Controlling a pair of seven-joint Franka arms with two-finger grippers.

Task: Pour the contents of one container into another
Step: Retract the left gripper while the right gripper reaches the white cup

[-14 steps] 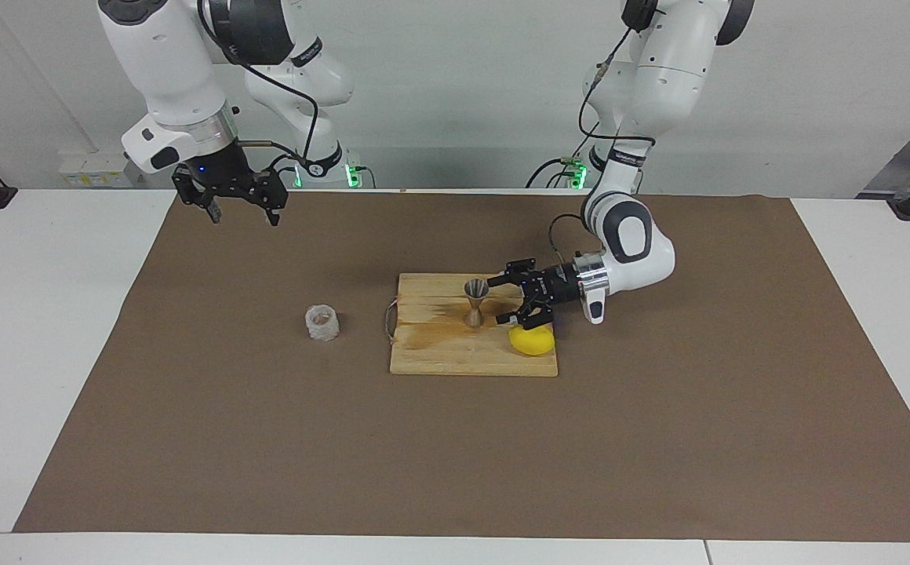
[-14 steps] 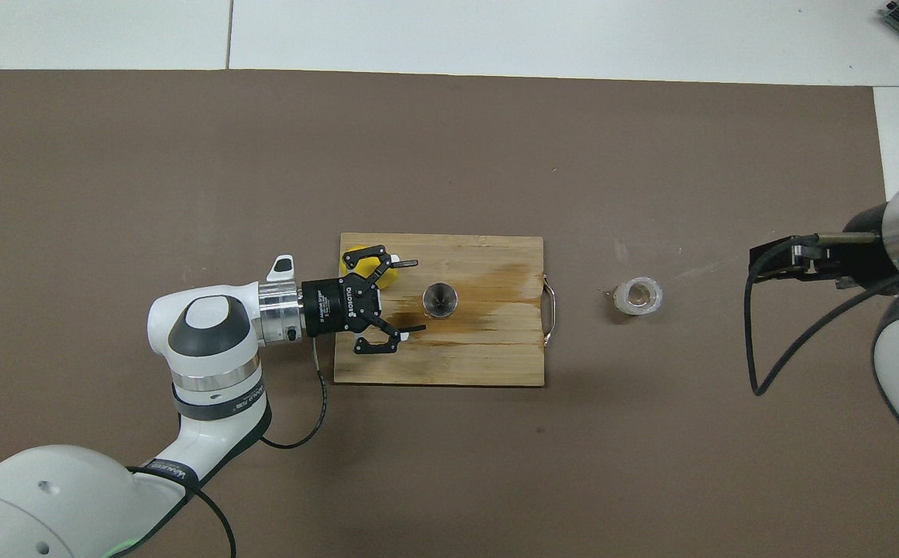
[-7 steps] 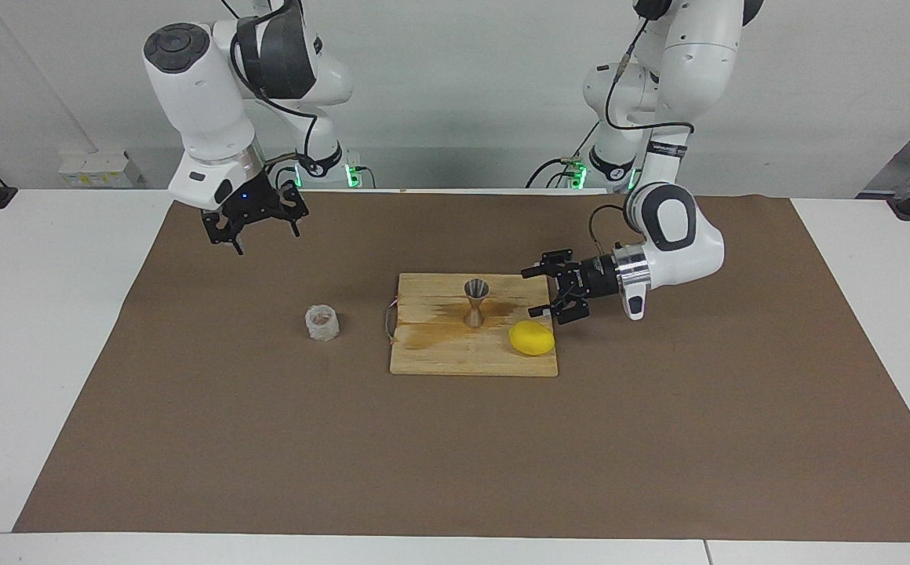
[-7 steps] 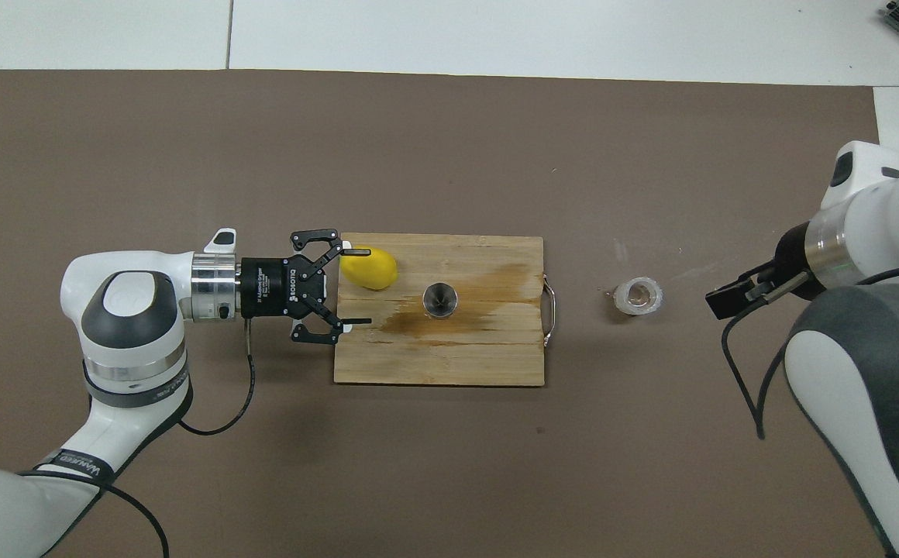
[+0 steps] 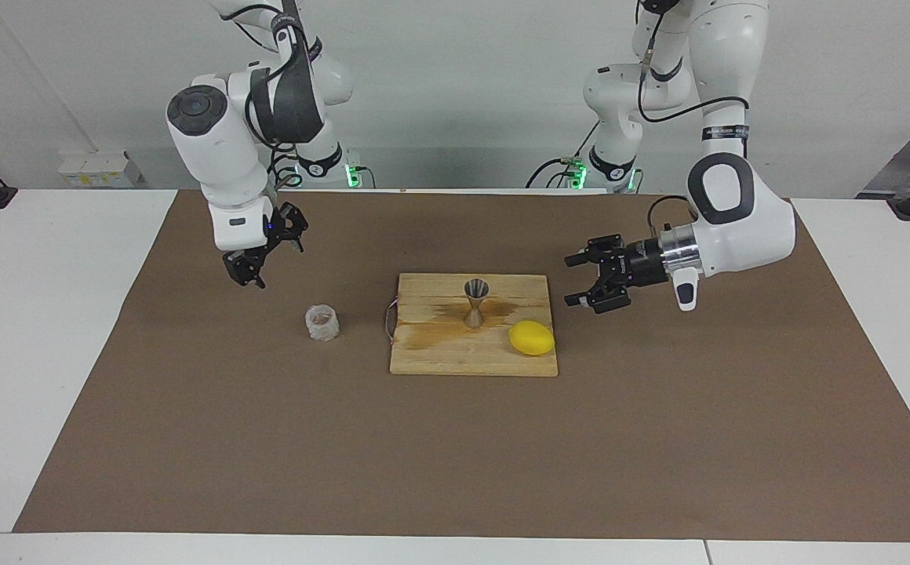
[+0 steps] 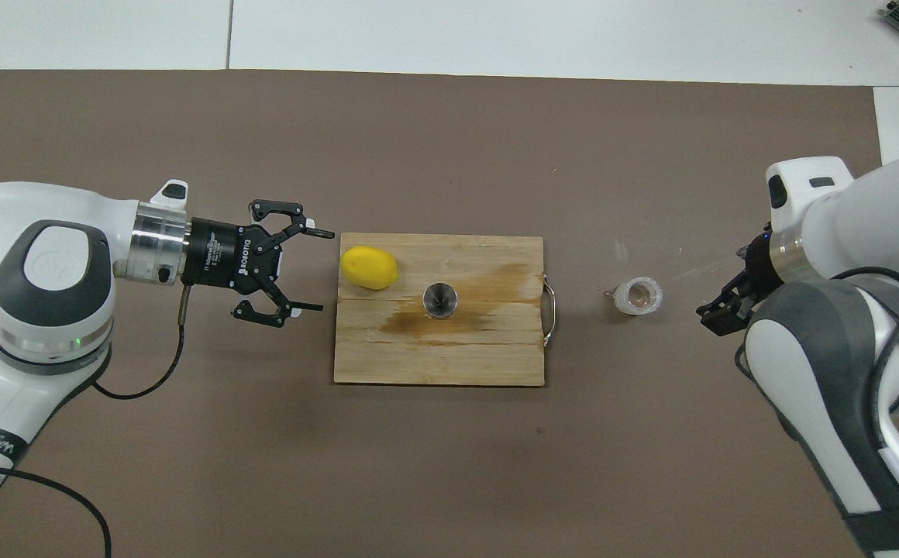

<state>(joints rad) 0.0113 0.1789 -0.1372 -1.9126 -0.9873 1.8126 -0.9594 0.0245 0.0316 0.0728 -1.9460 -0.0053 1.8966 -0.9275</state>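
The translucent whitish cup stands upright on the brown mat, also in the overhead view. The metal hourglass jigger stands upright on the wooden board, also in the overhead view. My right gripper is open and empty, pointing straight down, in the air over the mat beside the cup toward the right arm's end; in the overhead view the arm mostly hides it. My left gripper is open and empty, held sideways just off the board's end, also in the overhead view.
A yellow lemon lies on the board at the left arm's end, beside the jigger. The board has a dark wet stain and a metal handle facing the cup. The brown mat covers the white table.
My left gripper has drawn back from the jigger and off the board, staying open. My right gripper has swung down and closer to the cup.
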